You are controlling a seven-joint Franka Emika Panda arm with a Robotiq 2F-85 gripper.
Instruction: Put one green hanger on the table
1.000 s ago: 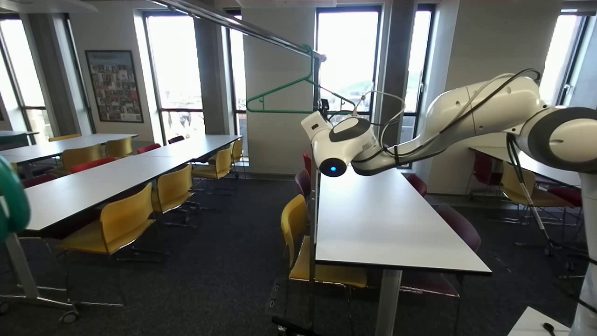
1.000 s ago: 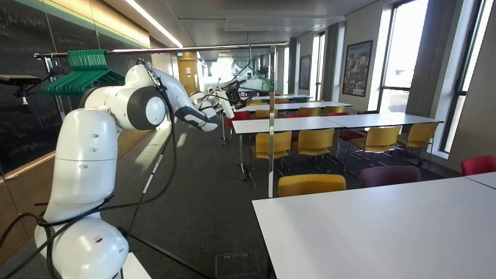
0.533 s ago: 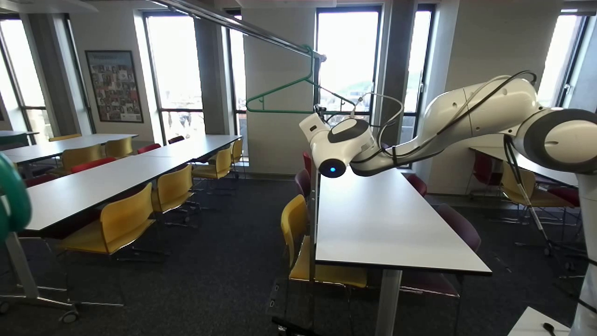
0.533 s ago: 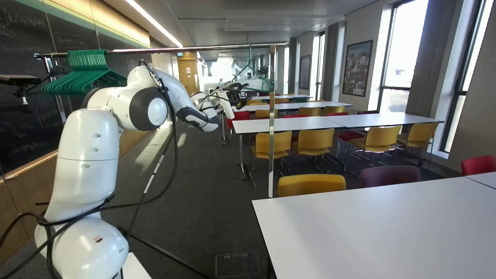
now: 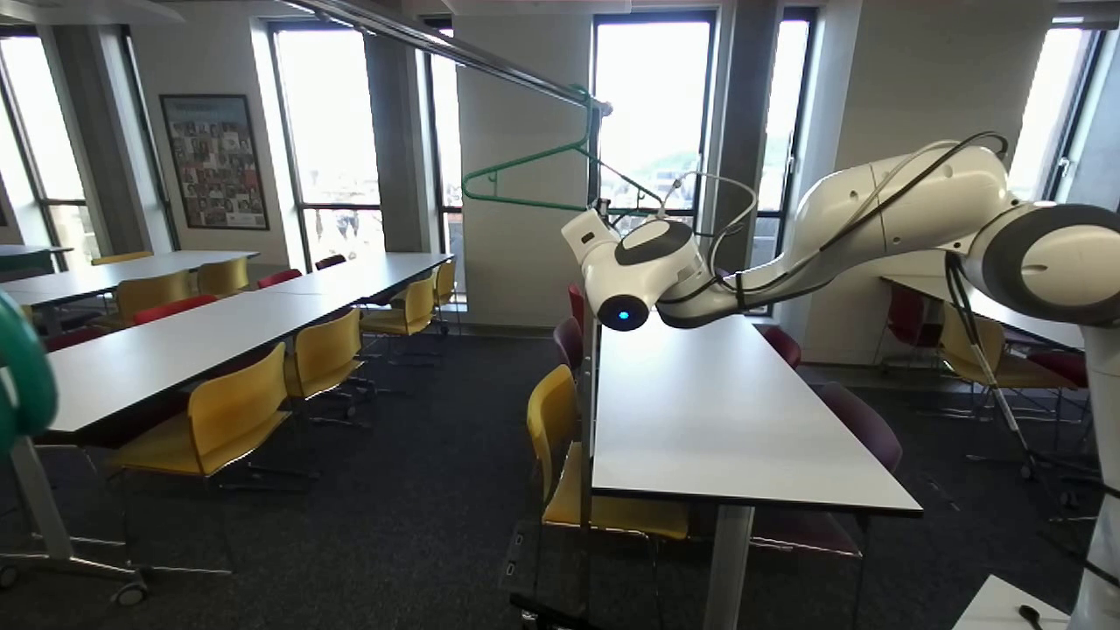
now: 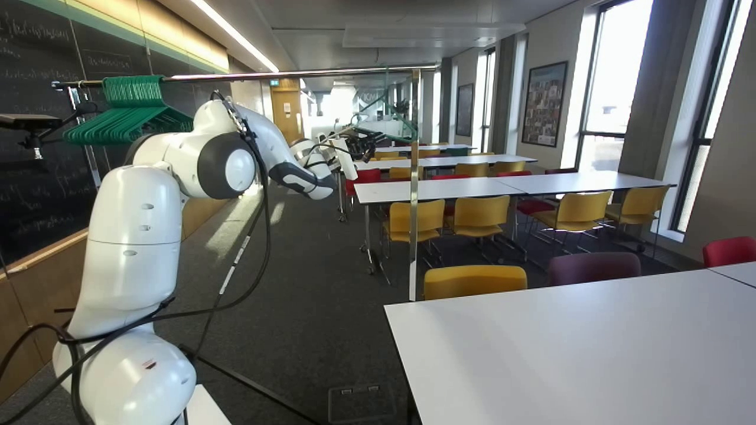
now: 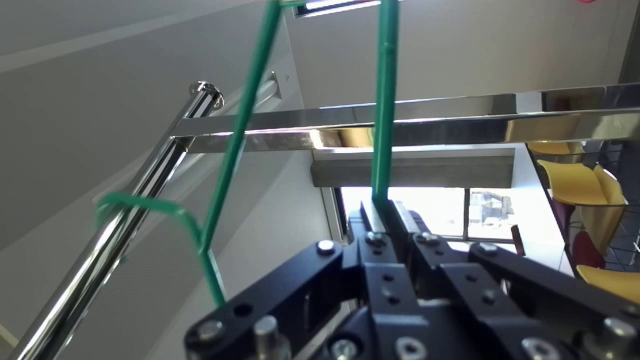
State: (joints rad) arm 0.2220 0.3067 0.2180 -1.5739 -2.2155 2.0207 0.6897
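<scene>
Wrist view: we look along the jaws, which take up the bottom of the frame right of centre, their black linkages fanning out to both sides while the two metal tips stand nearly together. Pinched between those tips we see the straight lower bar of the green hanger (image 7: pixel 384 125), and only a slim dark gap shows below it. From the tips the bar runs up to the top edge of the frame. Farther left we follow the hanger's sloping side down to the hook, which passes over a shiny rail (image 7: pixel 73 295); whether the hook presses on the rail, we cannot tell. A flat metal post (image 7: pixel 450 131) crosses the upper half, behind the bar.

Both exterior views show us the hanger at the upper middle of the frame, by the rail's end. In an exterior view we see its lower bar slant slightly down to the right as far as the wrist end of the white arm (image 5: pixel 927 197), which hides most of the jaws. The white table (image 5: pixel 744 420) lies below, right of centre, its top well apart from the hanger. In an exterior view we also find a bunch of other green hangers (image 6: pixel 134 115) on the rail at upper left, well apart from the jaws, which look too small and dark there for us to read their gap.
</scene>
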